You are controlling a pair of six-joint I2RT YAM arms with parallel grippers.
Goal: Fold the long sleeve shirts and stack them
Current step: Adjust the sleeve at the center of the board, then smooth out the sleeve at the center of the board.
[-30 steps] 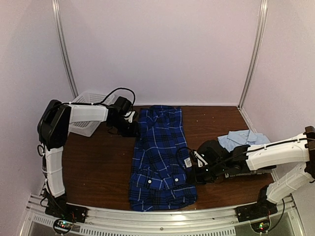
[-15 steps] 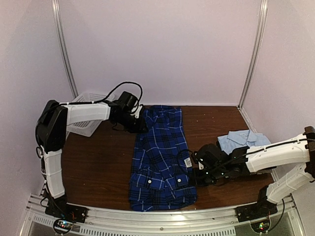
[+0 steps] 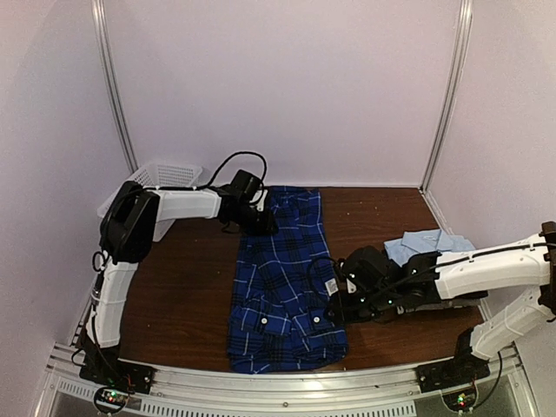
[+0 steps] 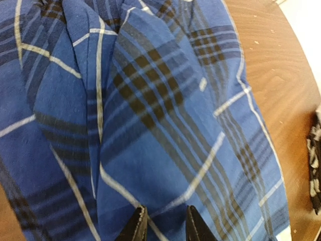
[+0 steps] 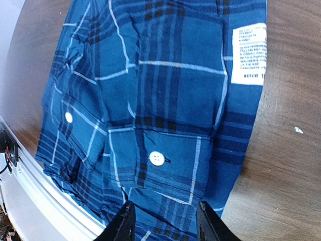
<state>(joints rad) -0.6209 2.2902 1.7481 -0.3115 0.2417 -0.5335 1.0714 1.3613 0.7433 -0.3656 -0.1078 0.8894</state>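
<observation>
Narrow blue-black plaid shirt (image 3: 282, 269) (white label (image 5: 249, 53), perhaps creased)

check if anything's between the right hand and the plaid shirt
Nothing visible stands in the way. The right hand is open at the plaid shirt's right edge. Its wrist view shows only plaid cloth ahead of the fingers, with the white label farther along.
</observation>
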